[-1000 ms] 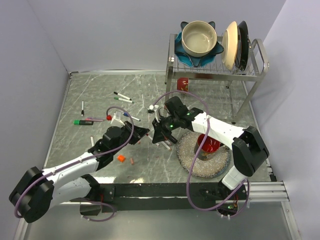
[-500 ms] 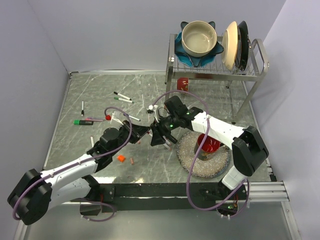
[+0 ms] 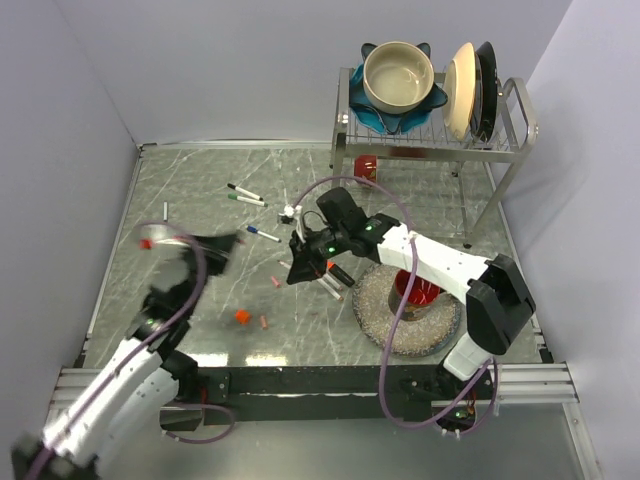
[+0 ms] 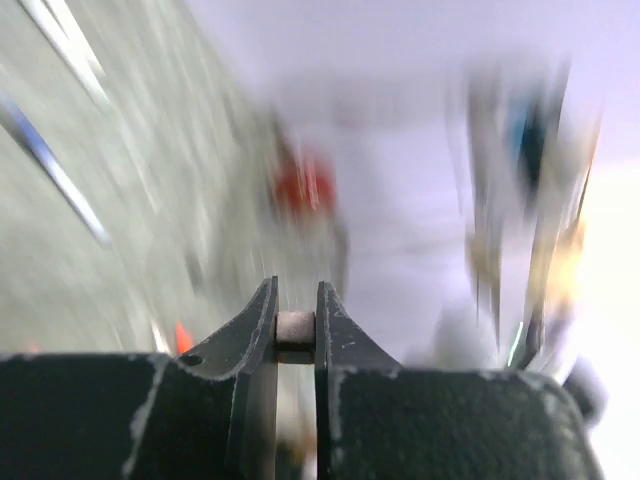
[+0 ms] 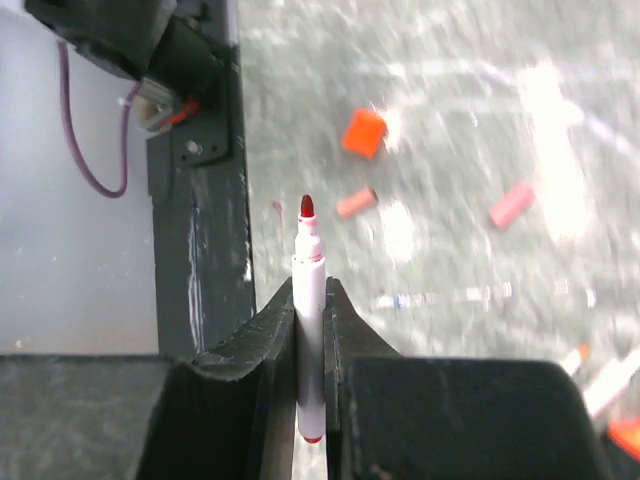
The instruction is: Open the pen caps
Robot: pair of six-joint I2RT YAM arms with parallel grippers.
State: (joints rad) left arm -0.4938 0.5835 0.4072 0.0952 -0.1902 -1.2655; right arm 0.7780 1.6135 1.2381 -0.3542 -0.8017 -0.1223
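- Left gripper (image 4: pixel 296 302) is closed on a small cap (image 4: pixel 295 329); the colour is too blurred to tell.
- Right gripper (image 5: pixel 309 300) clamps a red pen (image 5: pixel 308 335) with a bare tip, so this one seems done.
- Far pens (image 3: pixel 247 200) look capped, so several are left.

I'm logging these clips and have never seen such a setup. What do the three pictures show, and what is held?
These are two robot arms bolted to a grey marbled table, each ending in a two-finger gripper. The wide picture looks down from above; the other two come from cameras on the wrists. The right gripper clamps a slim white marker with its red tip bare. The left gripper, badly blurred, pinches a small pale stub, possibly a cap. On the table lie a chunky orange plastic cap and several thin markers; a metal dish rack holds crockery.
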